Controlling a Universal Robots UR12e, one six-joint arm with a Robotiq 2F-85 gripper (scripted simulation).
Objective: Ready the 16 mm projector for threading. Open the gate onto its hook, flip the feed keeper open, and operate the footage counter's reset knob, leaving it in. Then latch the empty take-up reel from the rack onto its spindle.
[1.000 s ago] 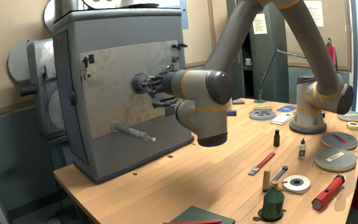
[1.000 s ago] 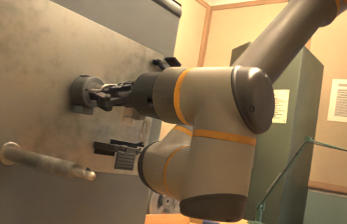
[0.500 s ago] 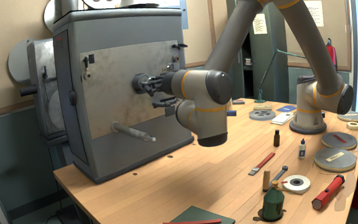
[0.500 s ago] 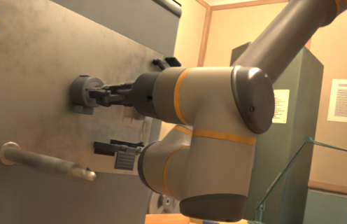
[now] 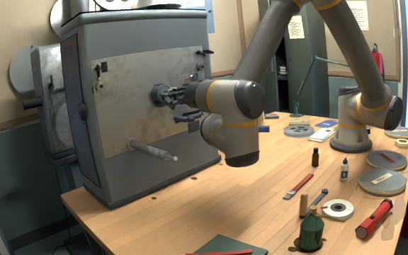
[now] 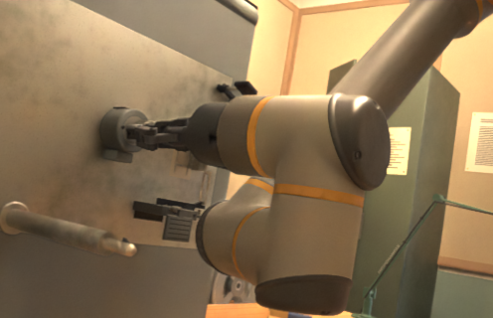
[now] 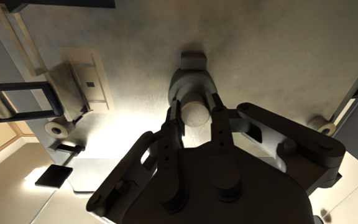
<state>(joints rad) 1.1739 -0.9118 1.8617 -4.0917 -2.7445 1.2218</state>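
Observation:
The footage counter's reset knob (image 7: pixel 194 109), a pale knurled cylinder in a round grey housing (image 5: pixel 158 95) on the projector's side plate, sits between the two fingers of my gripper (image 7: pixel 194 107), which are clamped on its sides. My arm reaches in level from the right. The gate (image 5: pixel 187 116) with its ribbed tab is just below my wrist. The feed keeper (image 5: pixel 204 52) is at the plate's upper right. The take-up spindle (image 5: pixel 151 150) sticks out bare from the lower plate. An empty grey reel (image 5: pixel 298 130) lies flat on the bench near the arm's base.
The projector's side plate (image 5: pixel 136 102) is right ahead of the fingers. The bench to the right carries film cans (image 5: pixel 381 181), a tape roll (image 5: pixel 338 209), a brush (image 5: pixel 298 186), small bottles, a green oil can (image 5: pixel 310 230) and a red torch (image 5: pixel 373 218).

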